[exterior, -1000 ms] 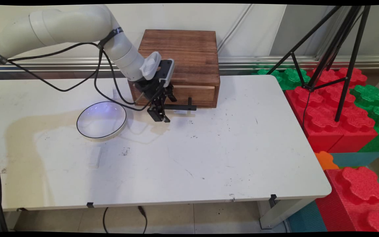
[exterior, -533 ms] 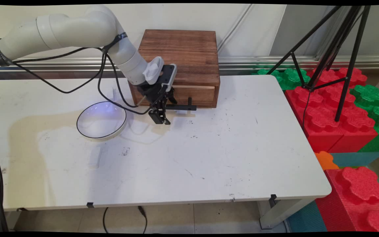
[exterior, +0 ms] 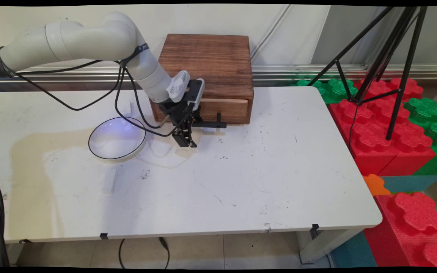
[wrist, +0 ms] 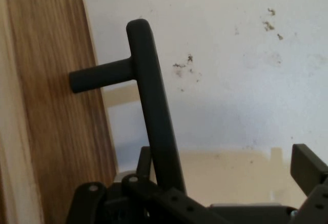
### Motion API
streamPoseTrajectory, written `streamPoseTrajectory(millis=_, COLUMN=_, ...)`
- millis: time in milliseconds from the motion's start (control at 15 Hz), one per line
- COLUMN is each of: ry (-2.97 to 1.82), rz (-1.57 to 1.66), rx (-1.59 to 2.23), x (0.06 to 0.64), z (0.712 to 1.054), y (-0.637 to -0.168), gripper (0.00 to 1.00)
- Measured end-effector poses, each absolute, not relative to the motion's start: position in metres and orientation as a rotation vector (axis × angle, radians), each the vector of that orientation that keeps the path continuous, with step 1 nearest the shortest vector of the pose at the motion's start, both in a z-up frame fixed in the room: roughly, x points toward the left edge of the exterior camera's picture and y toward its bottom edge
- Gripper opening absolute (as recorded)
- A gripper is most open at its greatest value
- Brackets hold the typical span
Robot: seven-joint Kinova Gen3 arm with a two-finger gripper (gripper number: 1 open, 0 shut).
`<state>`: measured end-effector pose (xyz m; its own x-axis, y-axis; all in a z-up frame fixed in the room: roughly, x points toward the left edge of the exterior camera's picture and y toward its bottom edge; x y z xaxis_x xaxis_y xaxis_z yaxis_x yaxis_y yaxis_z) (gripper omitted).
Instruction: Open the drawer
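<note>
Handle point(wrist: 154, 111) first: a black bar on short posts, standing off the front of the drawer point(exterior: 224, 110) of a brown wooden box point(exterior: 211, 68) that sits at the desk's far edge, near the middle. From where I stand the gripper point(exterior: 185, 138) hangs right at the left end of that bar, pointing down toward the tabletop, and in the hand view the bar runs down into the black linkage between the two fingers point(wrist: 307, 167). They stand well apart, one far off to the side of the bar, so the tool is spread wide and has hold of nothing as far as I can see. The drawer front looks flush with the box or very nearly so. Just left of the gripper, toward the desk's point(exterior: 279, 182) far-left part, lies a round white plate point(exterior: 117, 138) with a dark rim, and black cables point(exterior: 127, 102) loop down from the arm just above it. My worry, purely as a judgement: the bar sits off to one side of the opening, so a closing grip could catch only the bar's tip and slip off it. A pull on one end might also skew the drawer or drag the whole light box forward. The slack cables could snag the plate.
</note>
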<state>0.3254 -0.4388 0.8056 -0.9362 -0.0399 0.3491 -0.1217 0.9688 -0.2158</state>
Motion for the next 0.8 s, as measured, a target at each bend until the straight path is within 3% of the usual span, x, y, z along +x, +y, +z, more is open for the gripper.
streamPoseTrajectory(millis=800, ry=-2.733, rz=0.280, rx=0.218, x=0.313, z=0.800, y=-0.414, gripper=1.00)
